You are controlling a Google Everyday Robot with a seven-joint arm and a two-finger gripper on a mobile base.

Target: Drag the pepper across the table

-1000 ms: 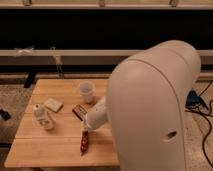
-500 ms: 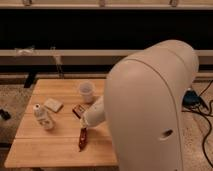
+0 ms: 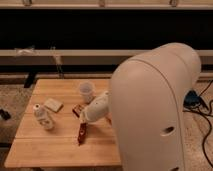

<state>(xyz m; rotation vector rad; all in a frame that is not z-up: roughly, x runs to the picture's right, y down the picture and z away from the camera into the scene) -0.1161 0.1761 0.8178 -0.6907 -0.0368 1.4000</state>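
Observation:
The pepper [image 3: 82,134], a slim dark-red chili, is held in my gripper over the light wooden table [image 3: 50,145] near its front middle. My gripper [image 3: 84,122] is at the end of the white arm that reaches down from the right. It grips the pepper by one end. The arm's large white housing hides the right part of the table.
A translucent cup [image 3: 86,91] stands at the back middle. A flat dark red-brown packet [image 3: 76,109] lies just behind the gripper. A beige packet [image 3: 53,104] and a small white bottle [image 3: 43,118] are on the left. Cables lie on the floor at right.
The pepper and the gripper have shifted a little toward the far side of the table. The other objects have not moved.

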